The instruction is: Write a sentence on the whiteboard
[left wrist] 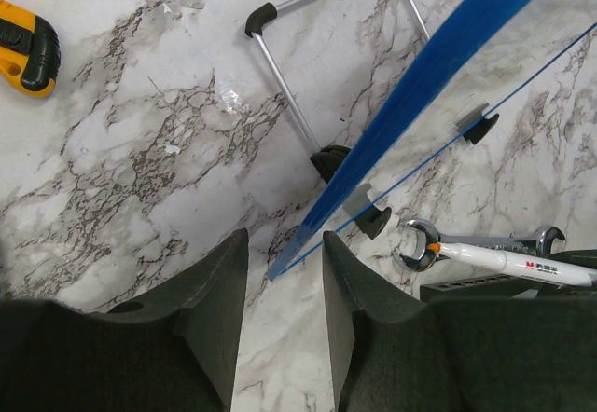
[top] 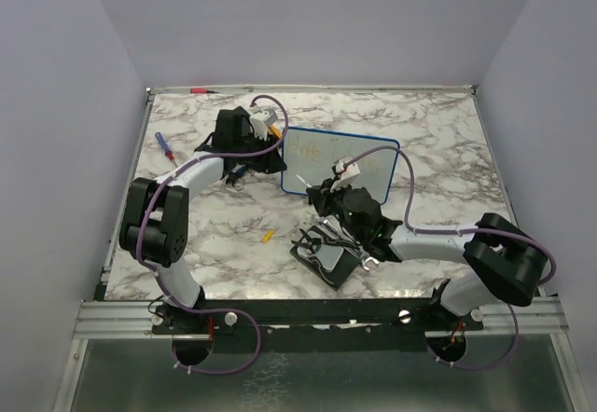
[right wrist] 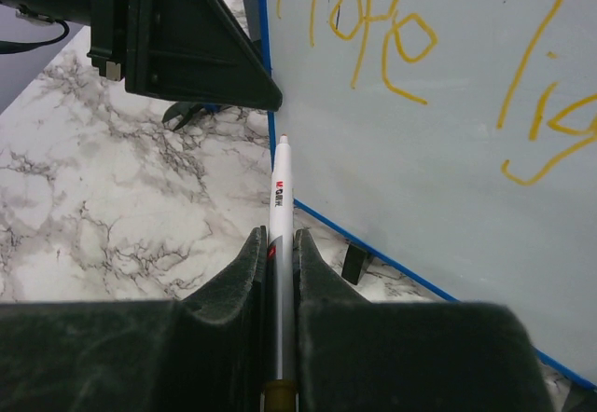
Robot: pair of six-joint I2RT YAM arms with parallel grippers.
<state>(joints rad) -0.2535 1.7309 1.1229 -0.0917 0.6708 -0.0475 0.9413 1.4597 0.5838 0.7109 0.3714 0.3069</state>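
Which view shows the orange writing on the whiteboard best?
The right wrist view: the orange writing fills the upper frame, large and sharp, though cut off at the edges. The top external view shows the whole whiteboard, but its letters are faint and tiny. The left wrist view shows only the board's blue rim edge-on, no letters.

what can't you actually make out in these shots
- The sentence: the right wrist view's top and right edges cut it off; it is too small to read in the top view.
- The marker: right wrist view, back end cut off by the bottom edge.
- The black pad: top view, partly covered by the right arm.
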